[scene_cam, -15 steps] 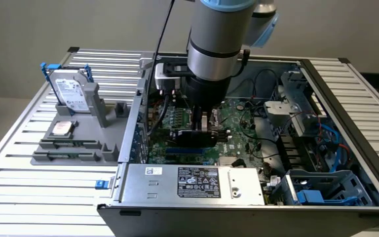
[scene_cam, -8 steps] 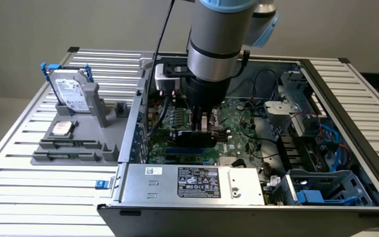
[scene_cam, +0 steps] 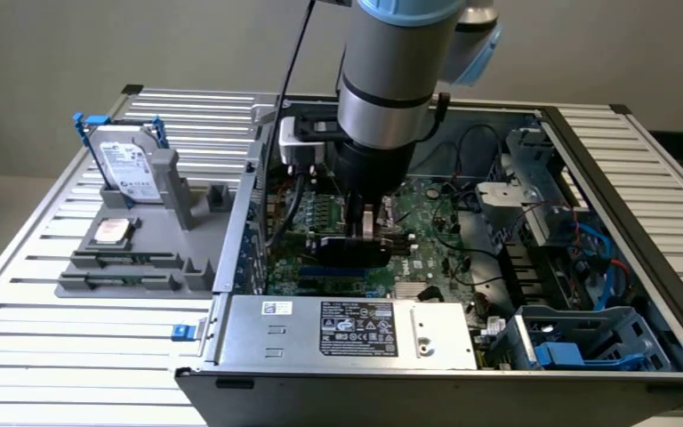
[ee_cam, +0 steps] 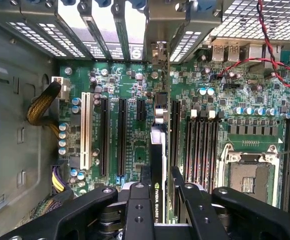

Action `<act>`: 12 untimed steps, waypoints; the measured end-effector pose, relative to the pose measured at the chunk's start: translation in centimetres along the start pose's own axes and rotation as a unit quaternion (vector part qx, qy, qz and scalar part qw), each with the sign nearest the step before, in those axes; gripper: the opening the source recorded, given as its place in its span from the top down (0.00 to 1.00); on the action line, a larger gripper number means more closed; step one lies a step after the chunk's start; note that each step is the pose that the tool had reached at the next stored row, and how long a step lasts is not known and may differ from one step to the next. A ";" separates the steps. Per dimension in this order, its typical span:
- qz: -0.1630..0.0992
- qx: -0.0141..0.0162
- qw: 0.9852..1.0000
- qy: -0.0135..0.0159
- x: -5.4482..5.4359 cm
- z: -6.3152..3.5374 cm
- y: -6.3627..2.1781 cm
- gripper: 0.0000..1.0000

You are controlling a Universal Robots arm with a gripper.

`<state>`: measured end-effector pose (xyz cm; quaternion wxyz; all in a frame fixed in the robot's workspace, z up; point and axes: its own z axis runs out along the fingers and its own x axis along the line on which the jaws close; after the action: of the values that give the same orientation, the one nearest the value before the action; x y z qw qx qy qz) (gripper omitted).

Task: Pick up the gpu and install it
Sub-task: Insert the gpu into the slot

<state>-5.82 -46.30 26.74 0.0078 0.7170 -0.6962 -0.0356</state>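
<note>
My gripper [scene_cam: 365, 224] reaches down into the open computer case [scene_cam: 626, 222] and is shut on the gpu [scene_cam: 351, 251], a dark card held on edge just above the green motherboard [scene_cam: 443, 258]. In the wrist view the gpu [ee_cam: 157, 155] runs edge-on away from my gripper [ee_cam: 159, 187], between two long black slots [ee_cam: 121, 135]. Its silvery bracket end [ee_cam: 159, 56] reaches the case's rear slot openings. The black fingers [ee_cam: 145, 179] press its two faces. Whether the card's edge sits in a slot is hidden.
A silver power supply [scene_cam: 354, 329] fills the case's near side, with blue drive cages [scene_cam: 579, 342] on the exterior view's right. Outside the case, a hard drive [scene_cam: 128, 165] stands in a grey fixture [scene_cam: 140, 258] on the slatted table. Red and black wires [ee_cam: 264, 55] and memory slots [ee_cam: 202, 145] lie beside the card.
</note>
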 end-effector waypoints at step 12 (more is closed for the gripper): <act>0.000 -0.001 1.000 0.000 0.0 0.36 -0.02 0.74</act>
<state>-5.82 -46.32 26.38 0.0084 0.7169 -0.6962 -0.0360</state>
